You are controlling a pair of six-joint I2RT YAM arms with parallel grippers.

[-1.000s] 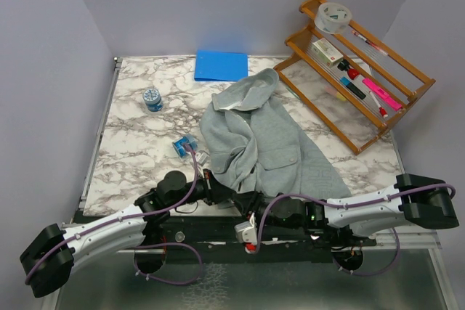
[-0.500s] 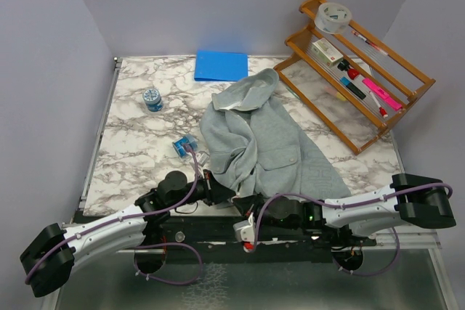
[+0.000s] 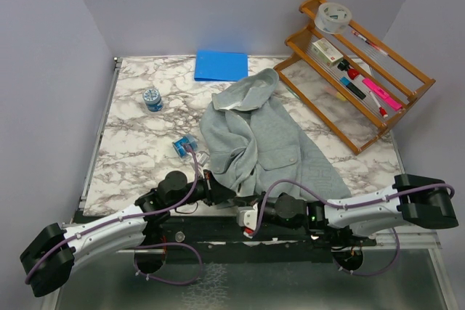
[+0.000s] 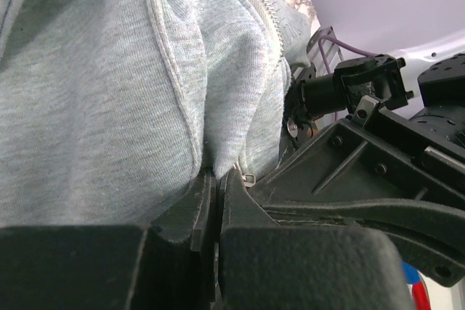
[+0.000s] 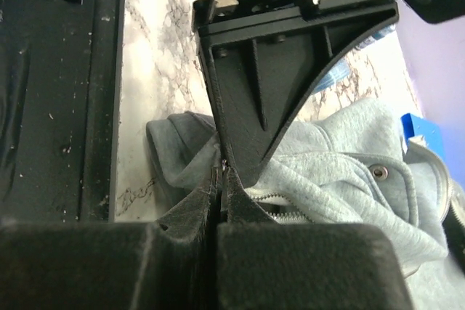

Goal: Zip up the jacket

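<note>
Marble-patterned desk (image 3: 138, 143), enclosed by plain grey walls. At the near edge, both hands meet at the bottom hem of the jacket (image 3: 254, 136).

Left hand (image 4: 216, 178): clenched, with a fold of grey hem fabric pinched between its fingertips.

Right hand (image 5: 220, 170): clenched, tips pressed together on the hem edge next to the zipper (image 4: 265, 5). It sits just beside the left hand; whether the two touch cannot be told.

The jacket lies spread over the middle of the desk, hem toward the arms and hood toward the far edge.

Left of the jacket is a small blue item (image 3: 184, 147), type unclear. Further back stands a round jar (image 3: 152, 99) with a blue lid.

At the far edge a blue folder (image 3: 221, 65) lies just beside the hood.

At the far right, a wooden rack (image 3: 418, 76) carries a tape roll (image 3: 334, 15) and a pink marker (image 3: 381, 94) among other pens.
</note>
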